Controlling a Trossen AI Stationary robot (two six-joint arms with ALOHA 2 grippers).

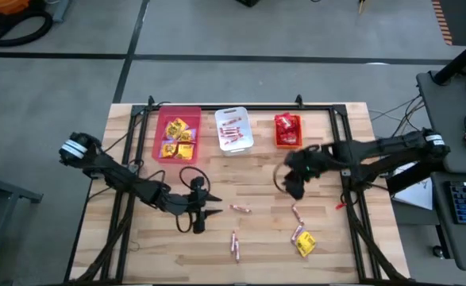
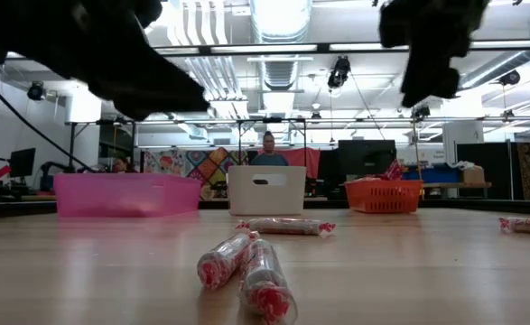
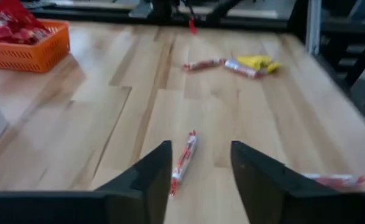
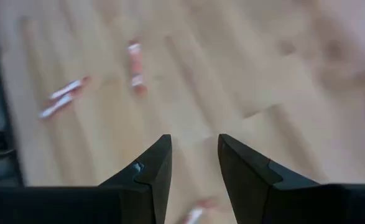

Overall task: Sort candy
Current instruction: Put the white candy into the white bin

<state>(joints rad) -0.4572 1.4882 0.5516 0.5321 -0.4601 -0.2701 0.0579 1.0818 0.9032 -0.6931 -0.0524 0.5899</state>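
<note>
Going from left to right in the high view, you see first the pink bin with yellow square packets, then the white bin with thin sticks, then the orange bin with red packets.

Your left gripper is at about 8 o'clock from the table centre. Its fingers stand apart with nothing between them. In the left wrist view one stick candy lies on the wood just ahead of the gap, its long axis running nearly straight away from the fingers.

At about 6 o'clock two sticks lie side by side, touching, long axis toward the front edge. One more stick lies near the centre, pointing across the table.

At about 4 o'clock two sticks and a yellow packet lie close together.

Your right gripper is above the table at about 3 o'clock, below the orange bin. Its fingers are moderately apart and empty.
</note>
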